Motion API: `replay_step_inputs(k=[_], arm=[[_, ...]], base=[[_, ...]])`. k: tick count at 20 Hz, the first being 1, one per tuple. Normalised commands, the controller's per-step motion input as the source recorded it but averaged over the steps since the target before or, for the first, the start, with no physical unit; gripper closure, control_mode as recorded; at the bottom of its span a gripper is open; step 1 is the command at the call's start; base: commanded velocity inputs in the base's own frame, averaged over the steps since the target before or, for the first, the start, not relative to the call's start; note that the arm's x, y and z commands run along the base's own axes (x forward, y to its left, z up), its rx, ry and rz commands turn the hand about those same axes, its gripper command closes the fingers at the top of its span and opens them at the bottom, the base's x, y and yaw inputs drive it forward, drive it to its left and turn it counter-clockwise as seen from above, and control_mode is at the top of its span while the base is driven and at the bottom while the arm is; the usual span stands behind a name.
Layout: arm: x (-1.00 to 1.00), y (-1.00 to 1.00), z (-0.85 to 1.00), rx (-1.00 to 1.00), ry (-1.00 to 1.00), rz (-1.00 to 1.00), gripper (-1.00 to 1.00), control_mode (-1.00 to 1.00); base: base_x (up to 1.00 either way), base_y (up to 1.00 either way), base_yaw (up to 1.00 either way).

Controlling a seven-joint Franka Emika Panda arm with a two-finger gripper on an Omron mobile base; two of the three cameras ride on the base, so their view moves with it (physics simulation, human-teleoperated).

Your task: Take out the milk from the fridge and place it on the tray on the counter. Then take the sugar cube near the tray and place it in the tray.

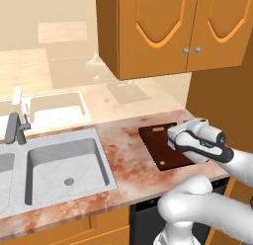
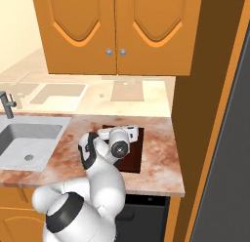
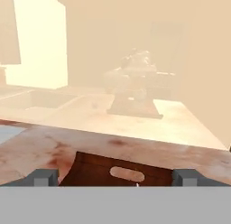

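Our pincer [image 3: 115, 177], spread wide and empty, hovers over the tray [image 1: 160, 150]; we risk nudging it across the desk [image 1: 133, 175].

Mottled reddish stone desk [image 1: 133, 165], matt dark wooden tray [image 1: 160, 145], brushed steel sink [image 1: 64, 165], glossy orange wood cabinets [image 1: 163, 31].

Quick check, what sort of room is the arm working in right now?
A home kitchen, by the look of it: a stone counter with an inset steel sink and faucet, and orange wooden wall cabinets above.
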Motion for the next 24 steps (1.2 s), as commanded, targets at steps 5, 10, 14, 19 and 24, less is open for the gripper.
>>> replay_step_inputs(k=[5, 10, 14, 19, 24], arm=[[-0.34, 0.0, 0.55, 0.02, 0.03, 0.0, -1.0, -1.0], [-0.51, 0.0, 0.56, 0.03, 0.08, -0.01, -1.0, -1.0], [-0.55, 0.0, 0.51, 0.03, 0.13, 0.0, -1.0, -1.0], [-0.62, 0.0, 0.43, 0.02, 0.15, 0.0, -1.0, -1.0], [-0.51, 0.18, -0.01, 0.0, 0.18, -0.01, -1.0, -1.0]], base=[[0.0, 0.0, 0.0], [0.0, 0.0, 0.0], [0.0, 0.0, 0.0], [0.0, 0.0, 0.0], [0.0, 0.0, 0.0]])
